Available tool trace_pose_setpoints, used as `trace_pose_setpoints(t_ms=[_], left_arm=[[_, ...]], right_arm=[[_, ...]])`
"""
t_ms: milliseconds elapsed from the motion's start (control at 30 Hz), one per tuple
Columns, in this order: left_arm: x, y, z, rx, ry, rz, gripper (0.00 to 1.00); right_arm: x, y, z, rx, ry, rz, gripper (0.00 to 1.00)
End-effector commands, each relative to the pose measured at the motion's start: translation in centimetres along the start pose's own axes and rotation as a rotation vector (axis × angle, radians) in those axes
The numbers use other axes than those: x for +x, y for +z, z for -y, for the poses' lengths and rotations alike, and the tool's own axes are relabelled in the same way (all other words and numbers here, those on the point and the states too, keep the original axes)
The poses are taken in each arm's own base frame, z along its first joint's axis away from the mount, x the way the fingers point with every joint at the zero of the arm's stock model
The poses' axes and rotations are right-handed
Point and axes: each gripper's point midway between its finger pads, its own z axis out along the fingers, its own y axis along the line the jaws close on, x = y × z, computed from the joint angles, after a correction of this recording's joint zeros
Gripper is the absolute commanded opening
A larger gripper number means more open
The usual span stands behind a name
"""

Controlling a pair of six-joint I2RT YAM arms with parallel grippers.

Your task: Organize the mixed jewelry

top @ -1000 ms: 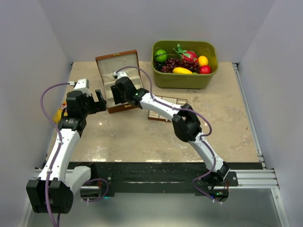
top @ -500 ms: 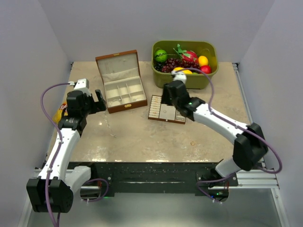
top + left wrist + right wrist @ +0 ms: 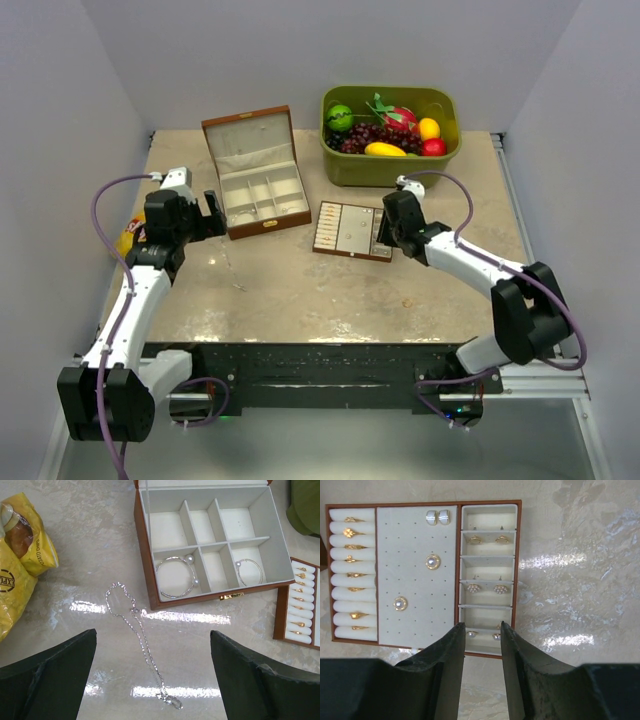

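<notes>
A fine silver chain [image 3: 137,630] lies loose on the table in front of the open wooden box [image 3: 142,555]. Two silvery wire hoops with pearl ends lie in the box's front compartments, one on the left [image 3: 176,570] and one on the right [image 3: 248,571]. My left gripper [image 3: 155,680] is wide open and empty, above the chain's near end; it also shows in the top view [image 3: 213,215]. The cream tray [image 3: 517,555] holds small gold rings, pearl studs and earrings. My right gripper [image 3: 481,630] hovers over its near right corner, jaws a narrow gap apart and empty.
A yellow snack bag [image 3: 20,565] lies left of the chain. A green bin of plastic fruit [image 3: 385,170] stands at the back, behind the tray [image 3: 350,230]. The box's lid [image 3: 245,132] stands open toward the back.
My right arm has swung from over the wooden box to the right, and now sits over the tray's right end. The left arm has barely moved.
</notes>
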Motion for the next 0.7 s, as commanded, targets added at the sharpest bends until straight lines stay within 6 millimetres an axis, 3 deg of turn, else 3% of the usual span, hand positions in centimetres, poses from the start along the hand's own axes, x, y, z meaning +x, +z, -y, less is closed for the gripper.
trace_pose_setpoints(t_ms=[0, 667], left_arm=[[-1.0, 0.0, 0.7, 0.030, 0.005, 0.030, 1.00], [-0.8, 0.3, 1.0, 0.052, 0.003, 0.018, 1.00]], right_arm=[[0.1, 1.2, 0.6, 0.025, 0.010, 0.001, 0.37], [2.5, 3.5, 2.7, 0.051, 0.014, -0.069, 0.28]])
